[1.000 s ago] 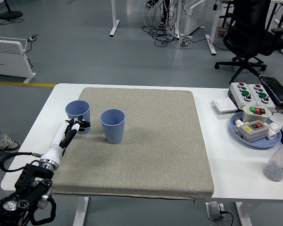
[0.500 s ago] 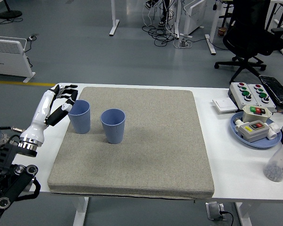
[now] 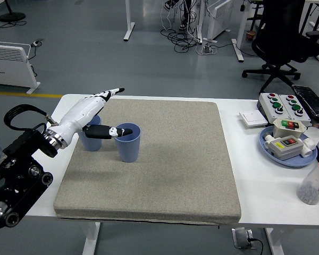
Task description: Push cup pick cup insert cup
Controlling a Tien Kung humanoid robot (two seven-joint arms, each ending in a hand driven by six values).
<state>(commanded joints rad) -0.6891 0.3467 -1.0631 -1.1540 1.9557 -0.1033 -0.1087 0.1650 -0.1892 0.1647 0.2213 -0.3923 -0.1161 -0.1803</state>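
Up and across goes the left arm since half a second back: it was out beside the left cup then, and now it is raised and swung rightward over it, so the left robot hand [image 3: 98, 109] sits above the two cups with its fingers stretched out flat and spread, gripping nothing. One long finger points up toward the far edge of the surface [image 3: 244, 159], and the thumb [image 3: 103, 132] reaches out to the right, its tip right at the rim of the second cup, though whether it touches I cannot tell. Starting from the left, then: the black forearm comes in low from the corner, the white wrist crosses over the left cup [image 3: 91, 141], which stands upright on the grey mat [image 3: 165, 159] and is largely hidden behind the hand. Just beside it to the right stands the right cup [image 3: 127, 142], also upright, close to its neighbour, but not touching. Neither cup has shifted. Further right the mat is bare, and well apart at the far right sit a blue tray [image 3: 287, 159] of switch boxes and a button panel [image 3: 279, 103]. The right arm is nowhere to be seen. I'd judge we are between pushing and picking, with nothing lifted yet; next the hand needs to drop and close around one cup, lift it, and line it up over the other's mouth.
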